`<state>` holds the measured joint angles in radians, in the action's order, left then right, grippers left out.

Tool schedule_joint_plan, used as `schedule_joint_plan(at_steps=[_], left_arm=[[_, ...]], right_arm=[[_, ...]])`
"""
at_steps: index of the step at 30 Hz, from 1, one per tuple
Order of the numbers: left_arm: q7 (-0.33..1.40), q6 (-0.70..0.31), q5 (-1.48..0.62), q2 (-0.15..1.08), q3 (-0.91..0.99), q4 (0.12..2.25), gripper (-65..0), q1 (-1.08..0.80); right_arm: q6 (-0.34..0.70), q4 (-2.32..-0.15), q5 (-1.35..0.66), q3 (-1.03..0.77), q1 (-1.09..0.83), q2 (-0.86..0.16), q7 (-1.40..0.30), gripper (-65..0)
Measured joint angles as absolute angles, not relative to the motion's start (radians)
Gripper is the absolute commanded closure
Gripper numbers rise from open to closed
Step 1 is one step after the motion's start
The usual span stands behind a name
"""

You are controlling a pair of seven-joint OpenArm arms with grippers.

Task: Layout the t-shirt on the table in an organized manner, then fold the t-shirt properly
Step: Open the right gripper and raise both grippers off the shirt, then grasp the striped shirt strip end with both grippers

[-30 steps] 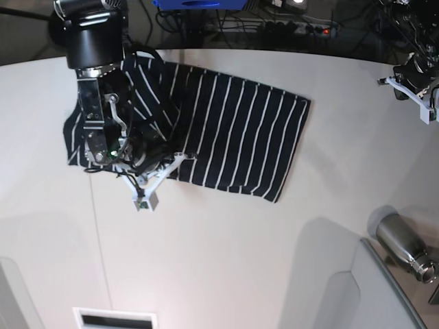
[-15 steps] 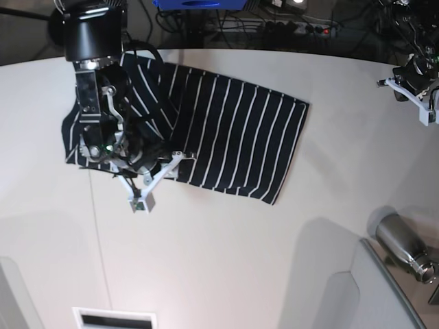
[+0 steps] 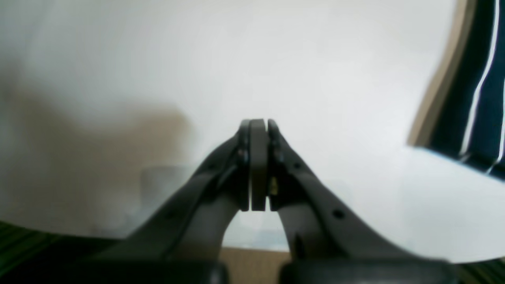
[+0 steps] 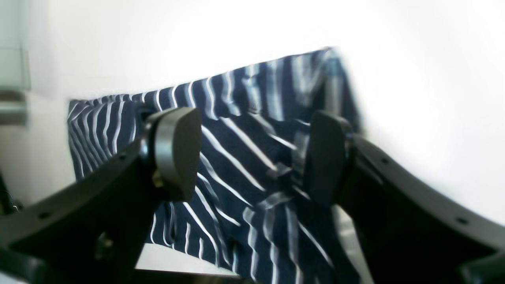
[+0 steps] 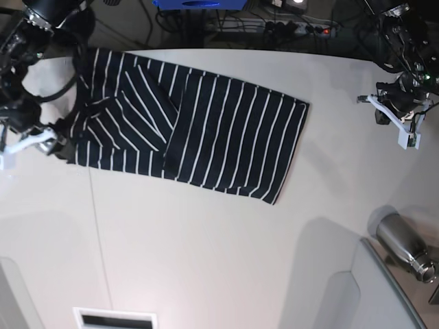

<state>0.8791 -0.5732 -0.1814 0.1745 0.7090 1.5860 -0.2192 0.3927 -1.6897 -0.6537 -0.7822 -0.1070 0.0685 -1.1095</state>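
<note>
In the right wrist view the right end effector [image 4: 252, 157] fills the lower frame with its two pads [image 4: 177, 152] spread wide apart and nothing between them; through the gap shows the t-shirt [image 4: 244, 165], rumpled dark cloth with thin white stripes. In the base view this end effector [image 5: 49, 142] sits at the left edge of the frame, just beside the left end of the shirt, on an arm that runs up to the upper left corner.

The left end effector [image 3: 258, 165] shows in the left wrist view at bottom centre, its pads pressed flat together on nothing. Bare white table [image 3: 252, 59] lies beyond it, and a strip of striped cloth [image 3: 477, 98] shows at the right edge of that frame. In the base view it [image 5: 398, 113] is at the right edge, well apart from the shirt.

In the base view the t-shirt [image 5: 226, 133] lies on the table [image 5: 206, 247] in the upper middle of the frame, a roughly rectangular folded shape tilted down to the right. Its right part is smooth and flat; its left part carries a folded-over layer with slanted stripes and some creases.

A metal bottle [image 5: 403, 245] lies on its side at lower right, beside a grey panel [image 5: 384, 295]. Cables and a power strip [image 5: 302, 29] run behind the table's far edge.
</note>
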Motion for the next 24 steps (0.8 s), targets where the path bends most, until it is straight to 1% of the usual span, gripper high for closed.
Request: schedule_joint_plan(at_steps=[2, 5, 9, 10, 13, 16, 21, 24], left_arm=[[0.868, -0.573, -0.177, 0.175, 0.710, 1.576, 0.0, -0.219], [0.794, -0.573, -0.178, 0.175, 0.709, 1.562, 0.0, -0.219], [0.748, -0.573, -0.174, 0.176, 0.707, 1.523, 0.0, -0.214], [0.739, -0.573, -0.168, 0.178, 0.707, 1.497, 0.0, -0.212], [0.693, -0.572, -0.169, 0.212, 0.677, 1.415, 0.0, -0.208], [0.592, -0.566, -0.167, 0.250, 0.606, 1.360, 0.0, -0.208], [0.481, -0.573, -0.169, 0.247, 0.540, 1.245, 0.0, -0.184], [0.424, -0.563, -0.170, 0.250, 0.503, 1.164, 0.0, -0.122]], right_arm=[[0.395, -1.615, -0.654, -0.825, -0.113, 0.035, -1.162, -41.0], [0.403, -1.478, -0.705, -0.825, -0.110, -0.011, -1.137, -41.0], [0.504, -1.320, -0.736, -0.821, -0.116, -0.062, -1.137, -41.0], [0.515, -1.302, -0.725, -0.821, -0.123, -0.067, -1.133, -40.8], [0.514, -1.291, -0.728, -0.816, -0.143, -0.066, -1.097, -40.8], [0.514, -1.292, -0.724, -0.803, -0.155, -0.067, -1.084, -40.8], [0.524, -1.295, -0.673, -0.746, -0.165, -0.069, -1.074, -40.8], [0.525, -1.295, -0.675, -0.698, -0.162, -0.060, -1.042, -40.8]])
